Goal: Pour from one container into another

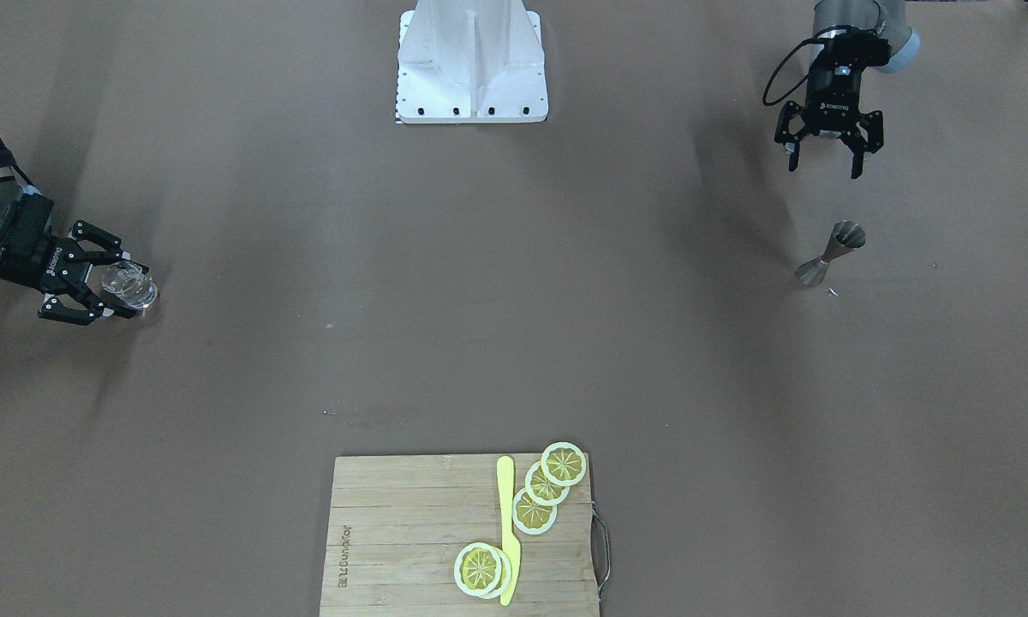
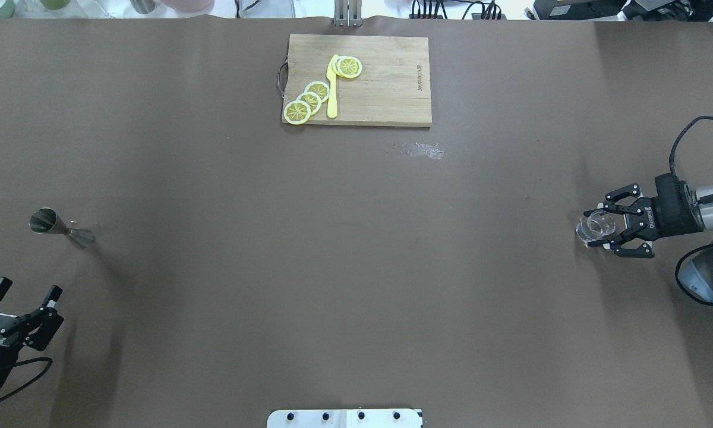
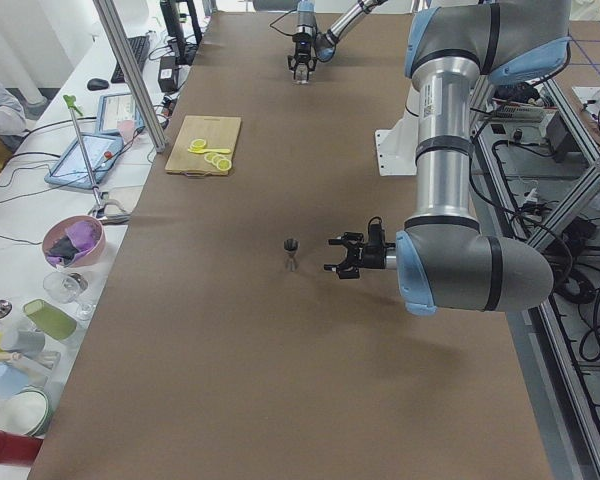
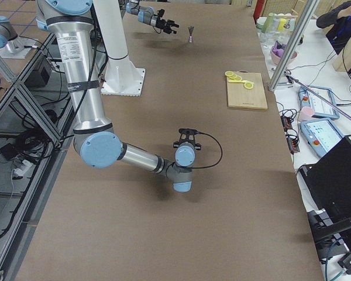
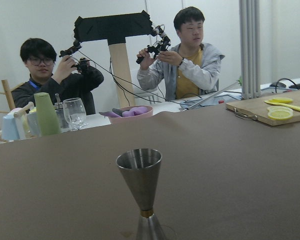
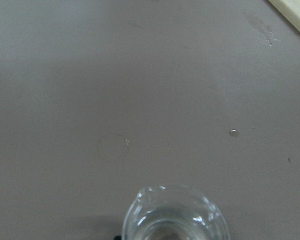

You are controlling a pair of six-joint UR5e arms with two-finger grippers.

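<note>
The steel jigger (image 2: 62, 229) stands upright on the brown table near its left end, also in the front view (image 1: 831, 254) and close up in the left wrist view (image 5: 140, 192). My left gripper (image 2: 27, 291) hovers open and empty a short way in front of it, clear of it (image 1: 825, 164). At the table's right end the clear glass (image 2: 596, 227) sits between the fingers of my right gripper (image 2: 600, 229), which is tilted down and is closing on its sides (image 1: 128, 287). The right wrist view shows the glass's rim (image 6: 172, 215).
A wooden cutting board (image 2: 386, 83) with lemon slices (image 2: 309, 101) and a yellow knife (image 2: 332, 89) lies at the table's far middle. Small droplets (image 2: 419, 150) mark the table near it. The white robot base (image 1: 471, 64) stands mid-table on my side.
</note>
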